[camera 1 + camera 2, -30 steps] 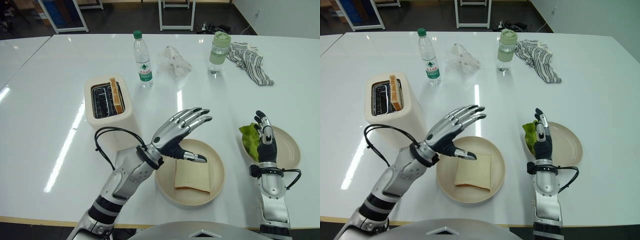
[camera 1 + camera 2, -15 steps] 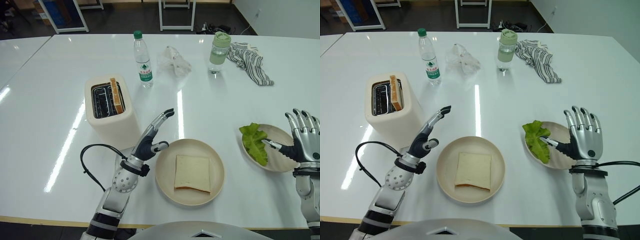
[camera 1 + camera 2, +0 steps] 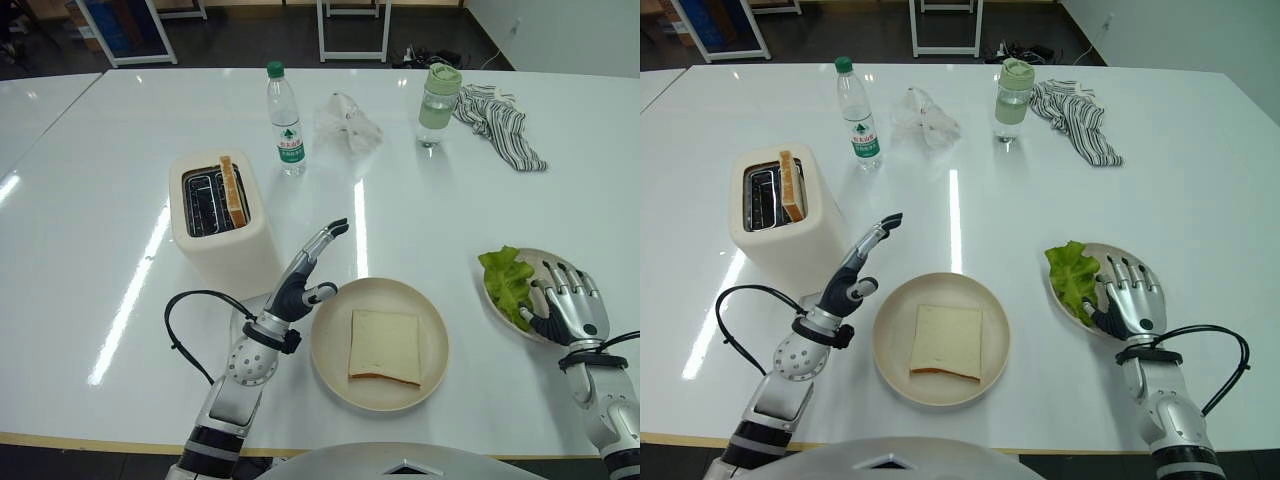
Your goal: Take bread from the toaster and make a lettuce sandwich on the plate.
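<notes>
In the left eye view, a cream, round-cornered toaster [image 3: 218, 218] is set on the glossy white worktop [image 3: 100, 150] at the robot's left. One browned slice [image 3: 233, 190] is stood upright in its right-hand slot, apparently kept for the sandwich top. A pale, square bread slice [image 3: 385, 347] is laid flat on the round beige plate [image 3: 335, 340] as the base. The left hand [image 3: 305, 280] is held between toaster and plate, with fingers straight and apart and nothing grasped.

In the right eye view, the right hand [image 3: 1127, 300] is spread palm-down over a smaller plate [image 3: 1110, 252]. Its fingers are apart and slightly bent against the crinkled green lettuce [image 3: 1073, 275], not closed on it, and this is judged to be preparation for lifting the leaf. A clear water bottle [image 3: 858, 115], a translucent green tumbler [image 3: 1013, 92], a crumpled plastic bag [image 3: 925, 120] and a soft striped cloth [image 3: 1077, 118] are left along the far side, well apart from the work.
</notes>
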Action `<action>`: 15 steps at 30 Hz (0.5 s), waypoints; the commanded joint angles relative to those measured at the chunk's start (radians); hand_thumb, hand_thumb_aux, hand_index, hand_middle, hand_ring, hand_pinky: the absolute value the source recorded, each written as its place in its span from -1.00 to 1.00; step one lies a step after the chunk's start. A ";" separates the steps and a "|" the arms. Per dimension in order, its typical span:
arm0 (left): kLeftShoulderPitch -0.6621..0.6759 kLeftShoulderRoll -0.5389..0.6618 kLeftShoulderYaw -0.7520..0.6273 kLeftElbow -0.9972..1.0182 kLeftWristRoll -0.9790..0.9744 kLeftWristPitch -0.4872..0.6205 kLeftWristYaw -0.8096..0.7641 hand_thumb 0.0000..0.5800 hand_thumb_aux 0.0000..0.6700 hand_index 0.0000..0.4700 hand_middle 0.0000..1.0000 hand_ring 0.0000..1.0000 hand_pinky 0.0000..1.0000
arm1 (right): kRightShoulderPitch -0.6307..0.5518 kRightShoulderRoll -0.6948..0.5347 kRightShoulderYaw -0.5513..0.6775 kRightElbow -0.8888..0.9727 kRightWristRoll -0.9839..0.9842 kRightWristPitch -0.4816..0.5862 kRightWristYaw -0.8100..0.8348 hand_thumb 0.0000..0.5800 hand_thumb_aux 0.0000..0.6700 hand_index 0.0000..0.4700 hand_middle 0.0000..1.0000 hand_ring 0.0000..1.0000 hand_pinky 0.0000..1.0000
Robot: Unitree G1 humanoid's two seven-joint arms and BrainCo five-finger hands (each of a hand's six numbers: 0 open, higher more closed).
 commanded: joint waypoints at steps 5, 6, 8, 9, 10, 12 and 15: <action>0.005 0.003 0.009 0.030 0.042 0.007 -0.001 -1.00 -1.00 -1.00 -1.00 -1.00 -1.00 | 0.022 -0.009 0.019 -0.040 0.037 0.019 -0.006 0.51 0.01 0.01 -1.00 -1.00 -1.00; 0.006 0.002 0.008 0.033 0.047 0.006 0.000 -1.00 -1.00 -1.00 -1.00 -1.00 -1.00 | 0.025 -0.010 0.013 -0.055 0.039 0.023 -0.008 0.51 0.01 0.01 -1.00 -1.00 -1.00; 0.007 0.002 0.007 0.036 0.056 0.005 0.003 -1.00 -1.00 -1.00 -1.00 -1.00 -1.00 | 0.029 -0.011 0.005 -0.078 0.050 0.032 -0.007 0.52 0.02 0.02 -1.00 -1.00 -1.00; 0.007 0.001 0.007 0.037 0.059 0.005 0.004 -1.00 -1.00 -1.00 -1.00 -1.00 -1.00 | 0.029 -0.011 0.005 -0.083 0.054 0.034 -0.005 0.52 0.02 0.02 -1.00 -1.00 -1.00; 0.007 0.000 0.007 0.038 0.062 0.005 0.005 -1.00 -1.00 -1.00 -1.00 -1.00 -1.00 | 0.030 -0.011 0.006 -0.086 0.056 0.036 -0.003 0.52 0.02 0.02 -1.00 -1.00 -1.00; 0.005 -0.002 0.006 0.042 0.069 0.004 0.007 -1.00 -1.00 -1.00 -1.00 -1.00 -1.00 | 0.032 -0.009 0.013 -0.088 0.059 0.039 -0.002 0.53 0.03 0.03 -1.00 -1.00 -1.00; 0.006 -0.003 0.004 0.047 0.076 0.002 0.008 -1.00 -1.00 -1.00 -1.00 -1.00 -1.00 | 0.037 -0.004 0.016 -0.102 0.065 0.047 -0.001 0.53 0.03 0.03 -1.00 -1.00 -1.00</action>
